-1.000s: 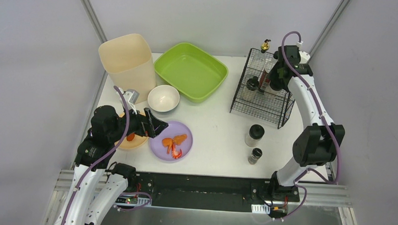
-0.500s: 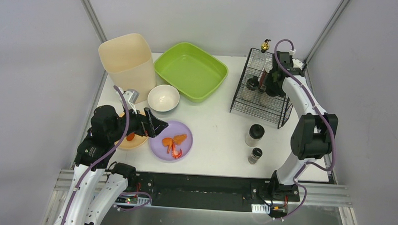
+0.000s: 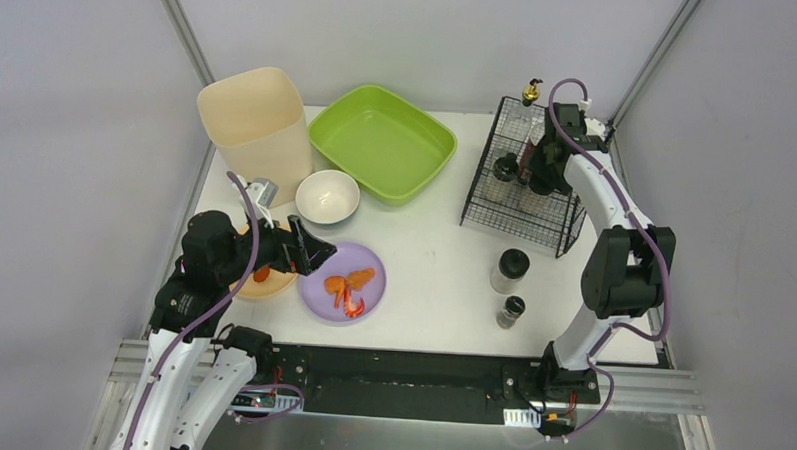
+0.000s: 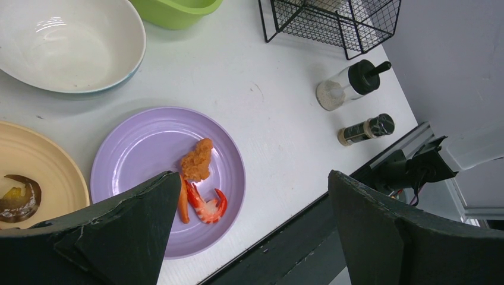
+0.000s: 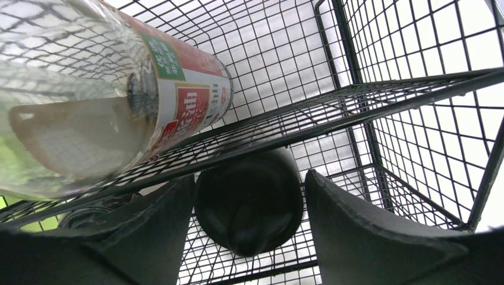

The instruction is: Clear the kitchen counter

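Counter (image 3: 433,256): white top filling the space inside the grey frame, with the arm bases at its near edge.
Left gripper (image 4: 252,178): fingers spread wide with nothing between them. It hangs over the near-left corner, above where the tan plate and the purple plate meet.
Right gripper (image 5: 249,175): down inside the rack, with one finger on each side of a black cap (image 5: 249,208). The fingers sit so close to it that I cannot tell whether they clamp it or only flank it.
Rack (image 3: 520,214): black wire, at the far-right corner. A bottle (image 5: 184,89) with a red-and-green label is inside, just beside the cap.
Tan plate (image 4: 35,166): near-left corner, with a dark scrap (image 4: 18,196) on it.
Purple plate (image 4: 136,148): just right of the tan plate. It holds a fried piece (image 4: 197,160) touching a shrimp (image 4: 205,205).
Bowl (image 3: 327,196): white, behind the plates, just beside the bin.
Bin (image 3: 256,125): cream, at the far-left corner.
Tray (image 3: 382,142): green, at the middle of the far edge.
Shakers: a large one (image 3: 511,269) and a small one (image 3: 512,311), upright between the rack and the near edge, toward the right edge.
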### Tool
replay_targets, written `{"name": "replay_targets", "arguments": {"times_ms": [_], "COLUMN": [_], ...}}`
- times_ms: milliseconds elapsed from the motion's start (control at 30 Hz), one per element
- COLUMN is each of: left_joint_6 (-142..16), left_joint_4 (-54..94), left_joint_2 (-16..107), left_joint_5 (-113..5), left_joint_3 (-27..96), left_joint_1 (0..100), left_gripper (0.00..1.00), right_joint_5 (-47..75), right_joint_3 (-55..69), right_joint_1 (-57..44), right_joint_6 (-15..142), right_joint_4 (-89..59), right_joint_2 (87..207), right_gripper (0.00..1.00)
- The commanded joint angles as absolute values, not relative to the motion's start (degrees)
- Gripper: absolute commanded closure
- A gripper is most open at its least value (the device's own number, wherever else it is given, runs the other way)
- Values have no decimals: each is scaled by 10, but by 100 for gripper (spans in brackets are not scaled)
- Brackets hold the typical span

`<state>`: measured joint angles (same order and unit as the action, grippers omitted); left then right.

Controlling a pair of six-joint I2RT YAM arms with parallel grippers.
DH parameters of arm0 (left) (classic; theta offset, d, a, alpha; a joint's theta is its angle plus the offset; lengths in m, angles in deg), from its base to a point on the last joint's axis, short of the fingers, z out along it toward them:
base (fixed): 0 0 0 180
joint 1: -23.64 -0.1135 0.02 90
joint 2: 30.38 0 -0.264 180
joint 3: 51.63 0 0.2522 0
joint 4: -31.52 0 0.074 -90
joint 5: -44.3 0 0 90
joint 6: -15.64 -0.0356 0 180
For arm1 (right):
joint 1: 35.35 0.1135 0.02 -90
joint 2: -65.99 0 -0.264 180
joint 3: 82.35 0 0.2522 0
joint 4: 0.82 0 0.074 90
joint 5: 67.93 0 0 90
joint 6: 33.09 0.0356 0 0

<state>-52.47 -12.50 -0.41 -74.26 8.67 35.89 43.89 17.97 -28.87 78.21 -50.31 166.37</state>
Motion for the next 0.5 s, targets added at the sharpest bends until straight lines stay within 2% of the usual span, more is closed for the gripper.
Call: {"name": "replay_targets", "arguments": {"times_ms": [0, 467], "left_joint_6": [-524, -525], "left_joint_4": [-107, -106], "left_joint_2": [-2, -3], "left_joint_5": [-758, -754], "left_joint_3": [90, 89], "left_joint_1": [353, 353], "left_gripper": [0, 0], "right_joint_5": [439, 444], "right_joint_3": [204, 242], "right_joint_1": [-282, -264], "right_joint_6": [792, 787], "right_joint_4": [-536, -618], "right_joint_2": [1657, 1576], "right_gripper": [28, 22]}}
